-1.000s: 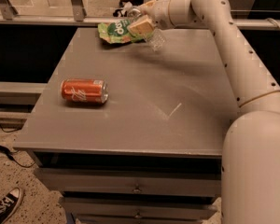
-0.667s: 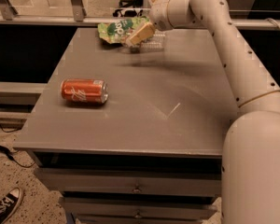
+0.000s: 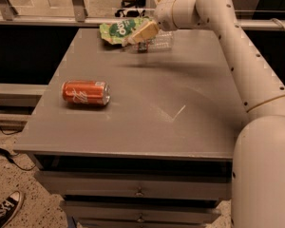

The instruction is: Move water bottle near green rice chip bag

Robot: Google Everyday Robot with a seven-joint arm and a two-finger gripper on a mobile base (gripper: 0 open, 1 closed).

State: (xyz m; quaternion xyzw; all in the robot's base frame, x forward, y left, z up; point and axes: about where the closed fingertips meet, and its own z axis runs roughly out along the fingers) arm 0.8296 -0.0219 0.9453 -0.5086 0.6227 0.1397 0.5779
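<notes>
Gripper (image 3: pixel 132 40) at bag's (image 3: pixel 115 30) rt edge, bottle (image 3: pixel 162 39) beside; can (image 3: pixel 85 92) front-left.

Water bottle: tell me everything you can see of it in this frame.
The water bottle is small and made of clear ribbed plastic, with a dark band near its left end. It is turned on its side at the far edge of the grey table, just right of the green chip bag. The gripper covers its left end, between bottle and bag, so the cap is hidden. The bottle is not being held.
</notes>
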